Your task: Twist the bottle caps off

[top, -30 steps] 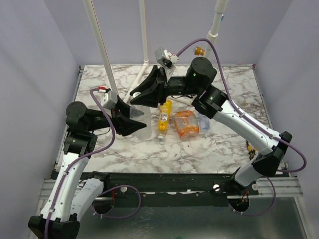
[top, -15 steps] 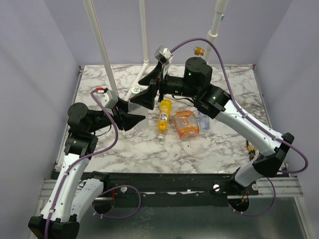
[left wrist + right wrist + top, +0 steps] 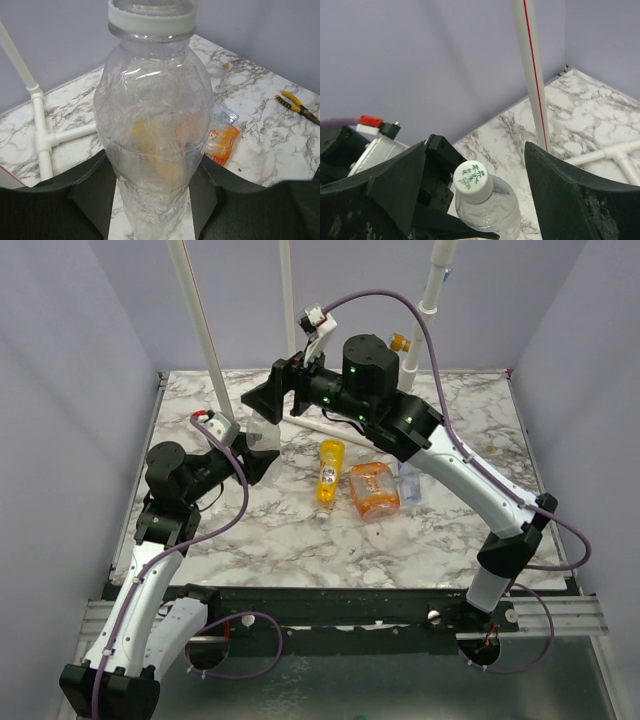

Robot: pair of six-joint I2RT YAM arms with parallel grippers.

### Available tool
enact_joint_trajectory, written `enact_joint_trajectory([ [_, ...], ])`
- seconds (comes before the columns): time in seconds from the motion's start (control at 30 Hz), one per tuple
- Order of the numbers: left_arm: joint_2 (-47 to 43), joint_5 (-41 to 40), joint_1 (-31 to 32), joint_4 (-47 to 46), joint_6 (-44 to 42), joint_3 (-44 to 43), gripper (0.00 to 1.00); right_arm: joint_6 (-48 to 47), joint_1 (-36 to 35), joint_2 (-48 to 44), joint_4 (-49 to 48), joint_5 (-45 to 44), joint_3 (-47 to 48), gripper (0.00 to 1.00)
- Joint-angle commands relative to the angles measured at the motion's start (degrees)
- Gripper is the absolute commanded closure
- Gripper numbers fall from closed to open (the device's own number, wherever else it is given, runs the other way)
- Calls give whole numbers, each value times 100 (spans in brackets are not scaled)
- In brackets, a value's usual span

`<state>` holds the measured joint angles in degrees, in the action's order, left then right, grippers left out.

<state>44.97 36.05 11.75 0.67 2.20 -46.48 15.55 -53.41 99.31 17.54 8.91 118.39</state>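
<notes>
Compared with one second ago, the right pincer (image 3: 475, 149) has let go. Then it was closed near the top of the small clear plastic bottle (image 3: 155, 125); now its jaws stand wide open and hold nothing, and the arm has swung toward the far left part of the marble worktop (image 3: 440, 530). The left pincer (image 3: 152, 195) has not changed its grip: it is closed around the lower body of the bottle, but it has moved toward the far side and lowered the bottle a little in the air, with the neck pointing up toward the other arm. In the right wrist view the round white screw cap (image 3: 473, 176), with green print on top, sits between the open jaws and seems to touch neither. It is still on the neck, so I judge this to be a release between two turns, not the end of the step. The slender yellow-orange bottle (image 3: 328, 472), the squat orange bottle (image 3: 373, 490) and the clear blue-labelled bottle (image 3: 410, 482) lie together in the middle, waiting.
</notes>
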Motion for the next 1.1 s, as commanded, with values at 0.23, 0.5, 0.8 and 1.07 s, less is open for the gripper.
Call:
enact_joint_trajectory([
  [0.23, -2, -313, 21, 95, -29, -4, 94, 237, -60, 371, 309, -392, 247, 31],
  [0.5, 97, -475, 21, 138, 9, -41, 94, 193, -157, 388, 276, -293, 87, 36],
  [0.8, 127, -467, 35, 151, 35, -63, 94, 124, -272, 407, 276, -394, 18, 45],
  [1.07, 92, -375, 29, 148, 51, -71, 94, 108, -275, 335, 218, -418, -17, 81],
])
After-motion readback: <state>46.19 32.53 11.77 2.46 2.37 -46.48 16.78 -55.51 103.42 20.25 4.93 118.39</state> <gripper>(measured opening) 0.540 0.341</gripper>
